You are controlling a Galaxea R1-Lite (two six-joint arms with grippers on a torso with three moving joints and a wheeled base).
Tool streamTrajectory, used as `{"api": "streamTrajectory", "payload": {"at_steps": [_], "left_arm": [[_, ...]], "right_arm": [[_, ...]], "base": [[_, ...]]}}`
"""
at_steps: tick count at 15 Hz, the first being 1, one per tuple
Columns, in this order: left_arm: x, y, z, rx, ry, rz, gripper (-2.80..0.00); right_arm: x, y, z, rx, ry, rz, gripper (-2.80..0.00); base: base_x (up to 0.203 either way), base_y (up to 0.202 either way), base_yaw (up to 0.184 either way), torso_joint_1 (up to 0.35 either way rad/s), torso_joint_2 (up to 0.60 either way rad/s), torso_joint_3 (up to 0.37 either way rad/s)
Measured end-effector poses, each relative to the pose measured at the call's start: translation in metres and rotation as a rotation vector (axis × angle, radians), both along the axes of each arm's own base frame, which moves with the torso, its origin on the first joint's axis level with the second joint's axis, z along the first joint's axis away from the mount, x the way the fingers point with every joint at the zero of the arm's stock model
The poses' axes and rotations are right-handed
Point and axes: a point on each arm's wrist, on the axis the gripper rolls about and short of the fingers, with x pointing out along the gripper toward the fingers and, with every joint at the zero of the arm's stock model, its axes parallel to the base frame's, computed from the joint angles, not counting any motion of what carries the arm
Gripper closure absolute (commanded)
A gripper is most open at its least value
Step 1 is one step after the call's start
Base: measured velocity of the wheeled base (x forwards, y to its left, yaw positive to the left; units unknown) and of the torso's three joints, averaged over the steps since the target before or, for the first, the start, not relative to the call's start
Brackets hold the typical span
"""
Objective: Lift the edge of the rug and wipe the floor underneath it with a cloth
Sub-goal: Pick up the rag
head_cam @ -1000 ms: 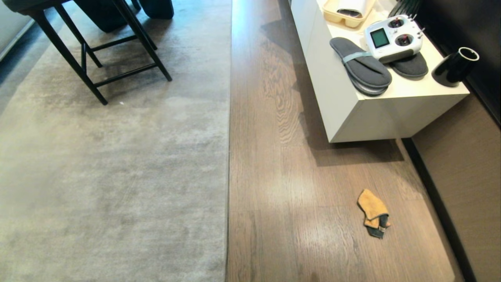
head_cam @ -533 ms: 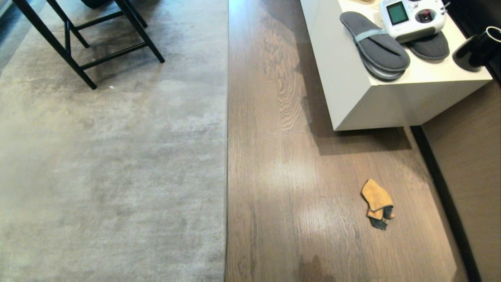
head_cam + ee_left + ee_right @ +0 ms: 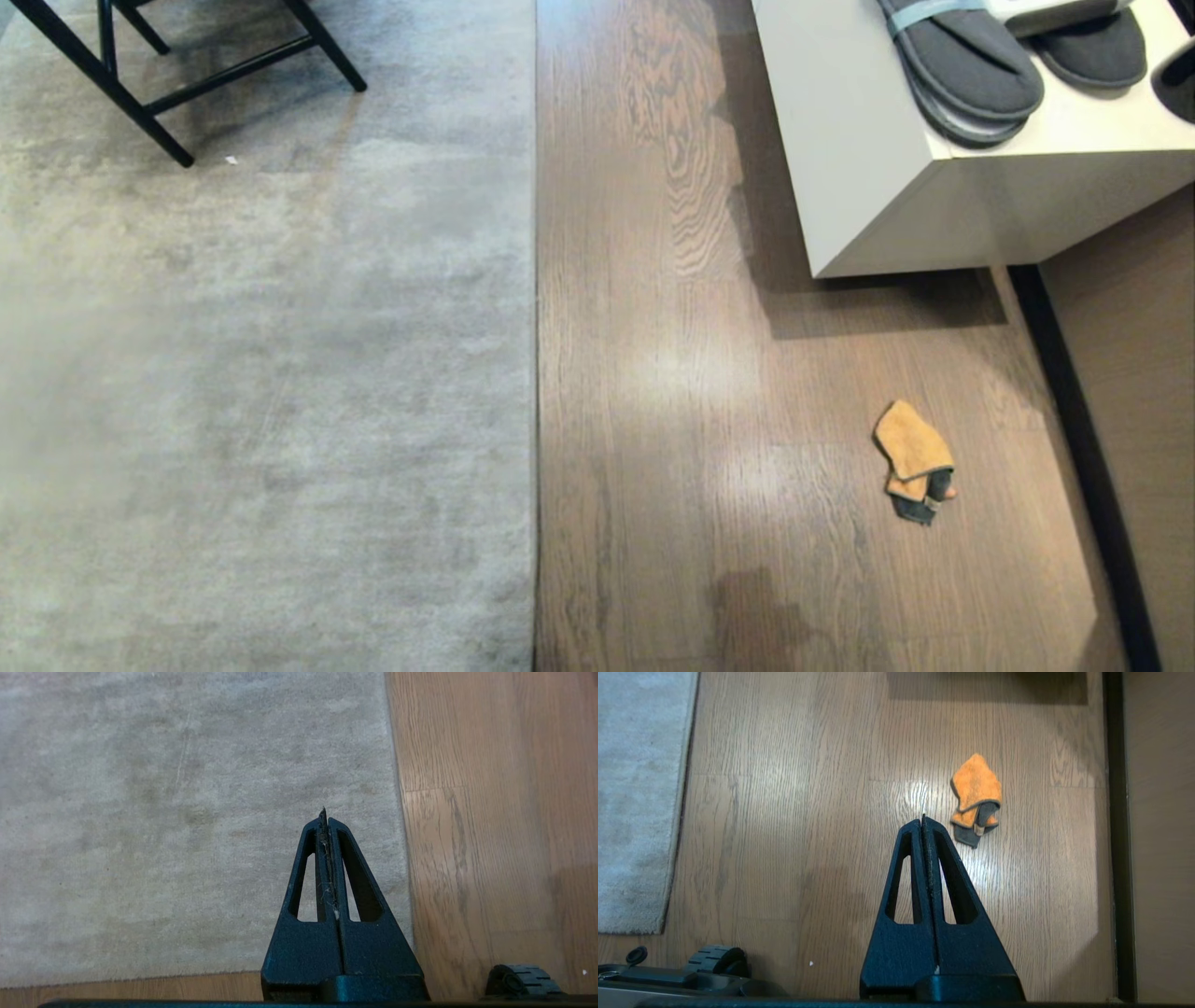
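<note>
Plainly, both the left end effector and right end effector are closed, empty; cloth bears no readable writing.

The crumpled orange-tan cloth lies on the brown plank floor, well apart from the flat rug edge.

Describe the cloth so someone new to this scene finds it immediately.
Start at the large pale grey rug and cross its straight edge onto the brown wood-grain plank floor. Between that edge and the dark strip by the wall, nearer than the white cabinet, lies the small crumpled orange-tan cloth. It is the only loose item on the bare planks, with a dark underside showing.
</note>
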Motion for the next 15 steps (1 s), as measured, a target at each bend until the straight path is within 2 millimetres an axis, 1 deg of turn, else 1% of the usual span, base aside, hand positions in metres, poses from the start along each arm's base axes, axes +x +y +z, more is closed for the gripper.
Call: {"api": "streamTrajectory", "payload": {"at_steps": [15], "left_arm": [[0.0, 0.0, 0.0, 0.0, 0.0, 0.001, 0.0]], "right_arm": [[0.0, 0.0, 0.0, 0.0, 0.0, 0.0, 0.0]], "base": [[0.0, 0.0, 0.0, 0.002, 0.0, -0.197]]}}
